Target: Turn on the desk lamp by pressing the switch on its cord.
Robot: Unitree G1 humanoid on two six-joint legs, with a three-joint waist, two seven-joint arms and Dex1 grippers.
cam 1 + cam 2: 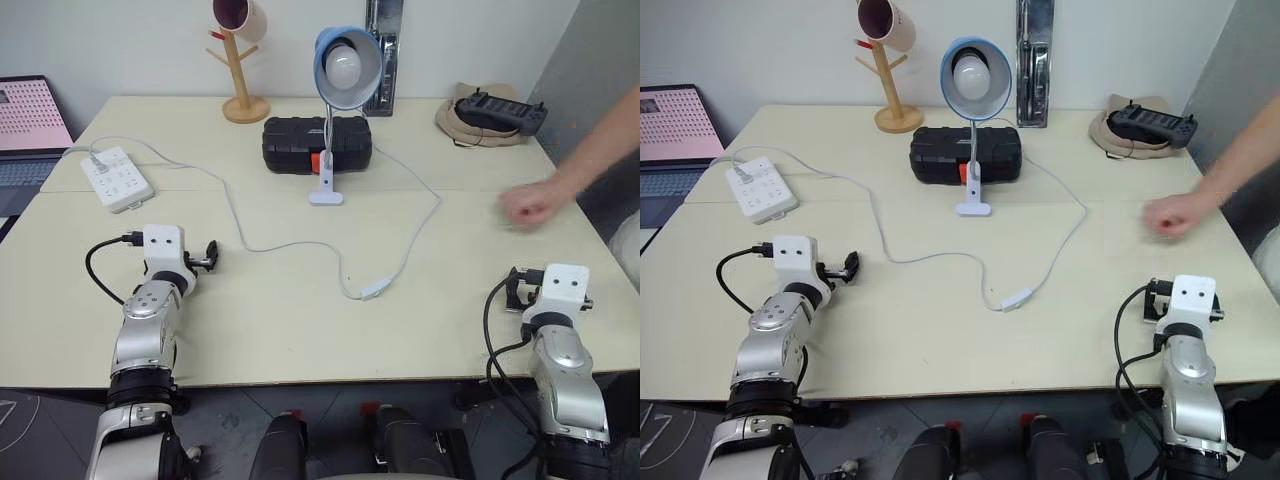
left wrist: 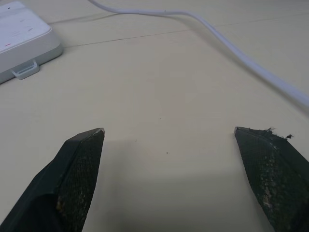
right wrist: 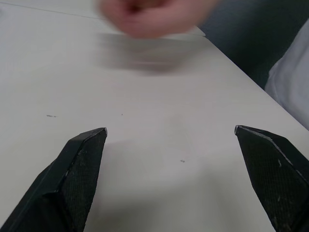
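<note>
Left eye view: lamp [image 1: 346, 70] unlit; switch [image 1: 375, 290] on cord [image 1: 236, 222] lay in front of lamp's base, between both grippers. Left gripper [image 2: 169, 140] and right gripper [image 3: 170, 136] gaped, empty. Best pressed squarely downward, avoiding hand [image 1: 528, 204] right of switch.

A pale cream table [image 1: 300, 330] carries everything. Just ahead of the left gripper [image 2: 169, 137] lies a white power strip [image 1: 117, 178], with the cord [image 1: 235, 225] looping beside it to the switch [image 1: 375, 290] — roughly midway between both grippers. Farther off stand the desk lamp [image 1: 340, 80], a black case [image 1: 290, 145] and a wooden mug tree [image 1: 240, 70]; beyond the right gripper [image 3: 169, 137] — a person's hand [image 1: 530, 203] and a tan hat [image 1: 470, 125].
</note>
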